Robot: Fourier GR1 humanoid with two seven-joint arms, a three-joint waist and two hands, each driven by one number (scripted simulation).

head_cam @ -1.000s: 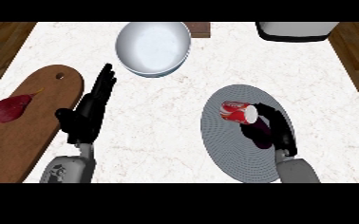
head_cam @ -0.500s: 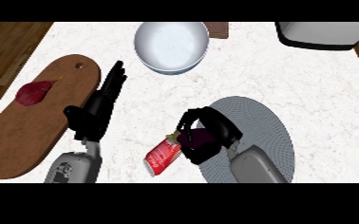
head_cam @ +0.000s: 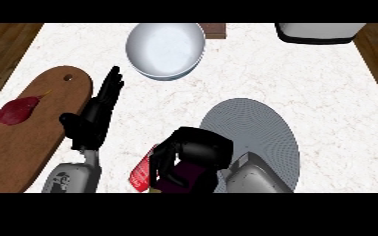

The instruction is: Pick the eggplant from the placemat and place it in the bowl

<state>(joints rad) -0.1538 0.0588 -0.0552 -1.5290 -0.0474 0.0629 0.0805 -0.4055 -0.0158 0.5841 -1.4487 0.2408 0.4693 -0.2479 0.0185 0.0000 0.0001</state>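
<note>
The white bowl (head_cam: 166,50) sits at the back of the counter, left of centre. The grey round placemat (head_cam: 258,130) lies at the front right. My right hand (head_cam: 198,152) hangs over the mat's left edge, its fingers curled round the dark purple eggplant (head_cam: 186,176), which shows only below the palm. The bowl stands well beyond and a little left of this hand. My left hand (head_cam: 94,115) rests open, fingers pointing away, beside the wooden board.
A red can-like object (head_cam: 140,172) lies just left of my right hand, off the mat. A wooden cutting board (head_cam: 44,130) with a red food item (head_cam: 18,110) fills the left side. A white appliance (head_cam: 321,32) and a small brown block (head_cam: 214,30) stand at the back.
My right hand, shut on the eggplant, has moved left from the mat's middle to its left edge. The red object has come off the mat. The left hand has stayed put.
</note>
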